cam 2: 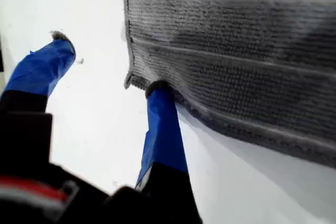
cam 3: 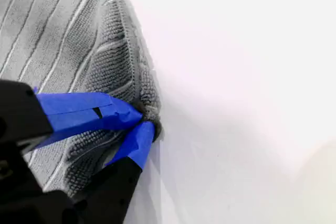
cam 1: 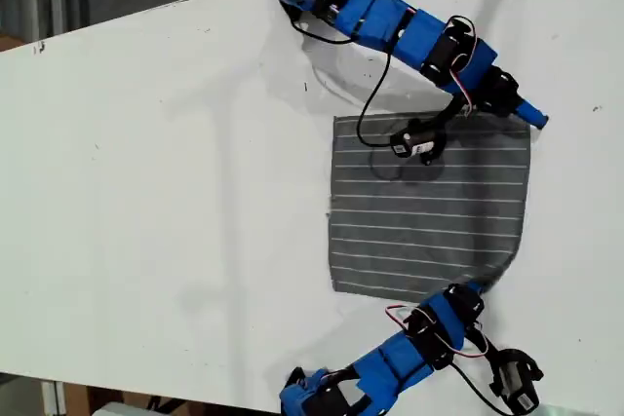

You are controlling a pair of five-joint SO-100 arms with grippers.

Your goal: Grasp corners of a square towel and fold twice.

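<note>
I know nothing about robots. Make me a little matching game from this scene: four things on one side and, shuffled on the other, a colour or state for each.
Things:
1. my first gripper
2. my second gripper
3. towel
4. table

Colour or state:
A. plain white
B. shut on the towel
C. grey with thin white stripes
D. open

Pairs: 1-D, 2-B, 3-C, 4-A
</note>
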